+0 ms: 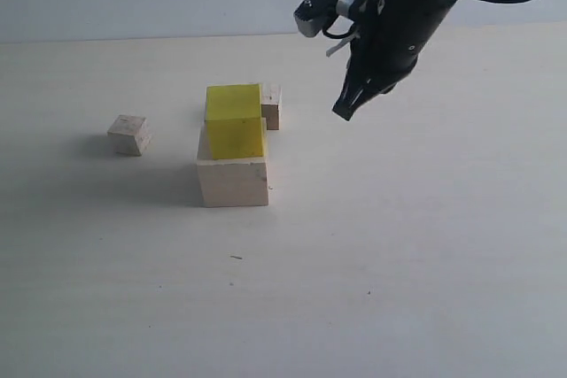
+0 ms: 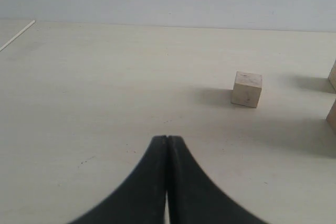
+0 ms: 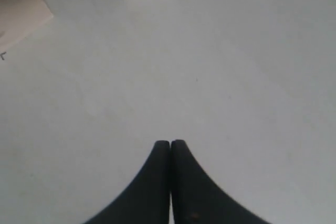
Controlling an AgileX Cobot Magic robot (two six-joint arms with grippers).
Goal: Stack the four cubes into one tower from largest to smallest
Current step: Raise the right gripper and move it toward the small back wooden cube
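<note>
A large pale wooden cube (image 1: 232, 181) stands on the light bench (image 1: 399, 263), a little left of centre and nearest of the four cubes. A bright yellow cube (image 1: 235, 121) rests squarely on top of it and leaves a thin strip of the pale top bare along the near and left edges. These two form the lower part of the tower.

Well apart to the left and slightly farther back, a small speckled cube (image 1: 129, 135) sits alone on the bench. A second small cube (image 1: 271, 105) stands on the bench just behind the stack at its far right corner. Whether it touches the stack cannot be told.

To the right of the stack and farther back, the right claw (image 1: 344, 111) hangs above the bench on its black arm, pointing down. Its jaws are pressed together and grip nothing, as the right wrist view confirms (image 3: 170, 142).

The left claw (image 2: 167, 139) is outside the exterior view. Its own wrist camera shows its jaws pressed together and empty above the bare bench, with the lone small cube (image 2: 247, 89) well beyond its tips.
</note>
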